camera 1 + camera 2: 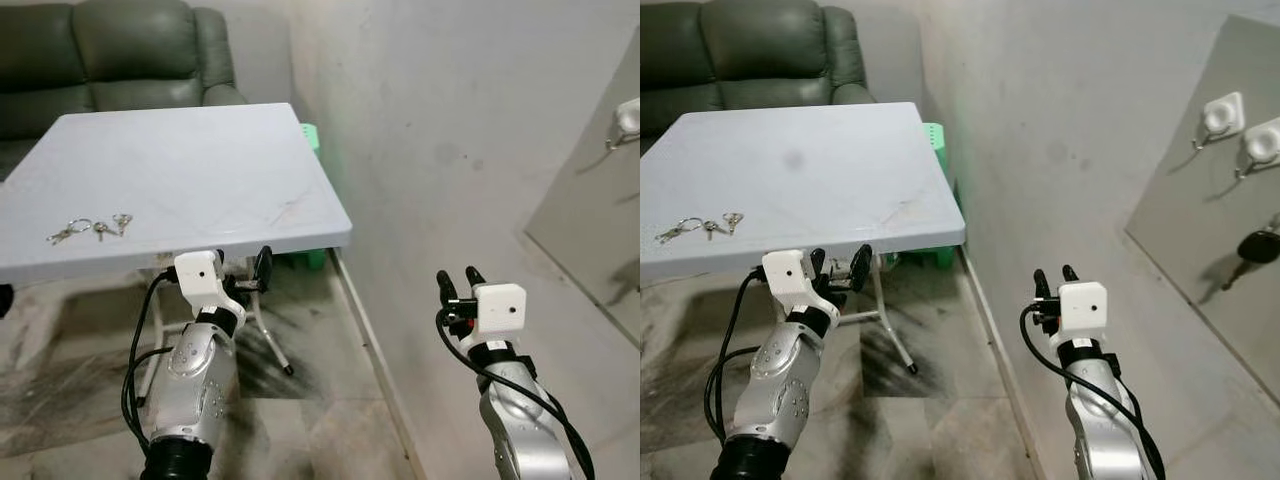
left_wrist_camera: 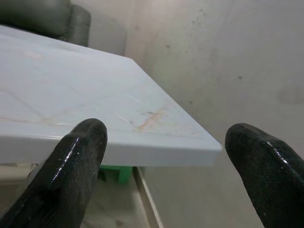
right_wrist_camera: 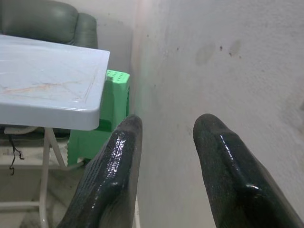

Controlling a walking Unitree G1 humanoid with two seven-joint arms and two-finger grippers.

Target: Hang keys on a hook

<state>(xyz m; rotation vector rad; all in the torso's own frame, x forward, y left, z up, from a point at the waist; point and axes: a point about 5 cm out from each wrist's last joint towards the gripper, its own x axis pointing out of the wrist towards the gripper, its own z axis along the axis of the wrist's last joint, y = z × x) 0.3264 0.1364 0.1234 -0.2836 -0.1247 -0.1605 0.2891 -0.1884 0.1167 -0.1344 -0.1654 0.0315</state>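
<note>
White surface [image 1: 200, 160] carries the keys [image 1: 88, 229] near its left front edge. Left claw [image 1: 232, 272] spread wide, right claw [image 1: 458, 282] slightly parted, both empty. Keys judged light, rigid, slippery; take the ring.

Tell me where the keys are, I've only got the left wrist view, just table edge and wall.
Observer: The keys lie on the white table, near its front edge at the robot's far left.
Operator: Is the left claw holding anything?
Observer: No. The left claw is open and sits just off the table's front edge, well to the right of the keys.
Operator: And the hooks?
Observer: Two white hooks are on a grey panel on the wall to the robot's right; a dark key already hangs below them.
Operator: Right arm?
Observer: The right claw is open, empty, raised beside that wall.
</note>
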